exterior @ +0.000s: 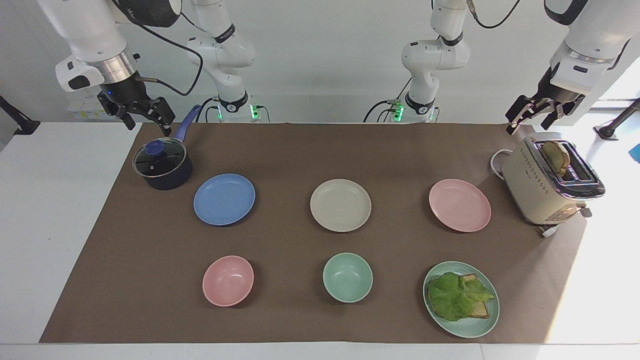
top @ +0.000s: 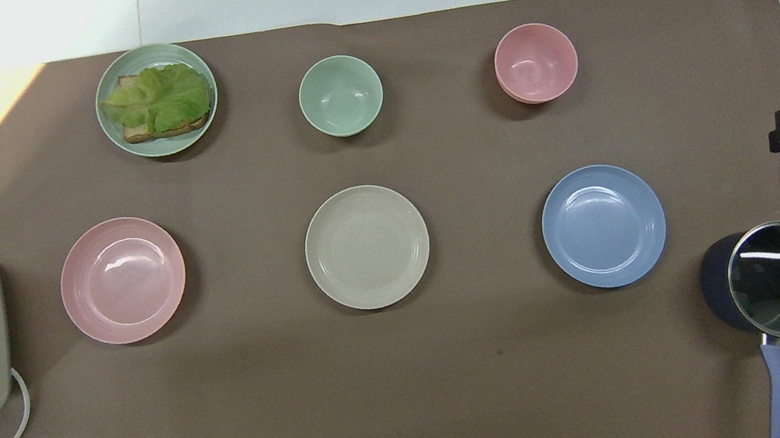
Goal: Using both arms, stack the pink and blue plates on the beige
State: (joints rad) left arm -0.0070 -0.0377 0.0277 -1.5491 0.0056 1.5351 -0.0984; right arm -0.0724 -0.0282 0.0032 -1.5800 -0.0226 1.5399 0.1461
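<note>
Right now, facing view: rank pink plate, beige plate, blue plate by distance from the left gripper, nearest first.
From the left gripper, open above the toaster:
1. Pink plate, at the left arm's end of the row.
2. Beige plate, mid-table.
3. Blue plate, at the right arm's end, beside the pot.

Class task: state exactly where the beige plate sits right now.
The beige plate lies mid-mat between the blue plate and the pink plate, nearer the robots than the green bowl.

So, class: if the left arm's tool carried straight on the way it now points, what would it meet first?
The left tool, open, points down above the toaster. Going straight on, it would probably meet the toaster's top, near the toast in its slot, though depth is hard to judge.
</note>
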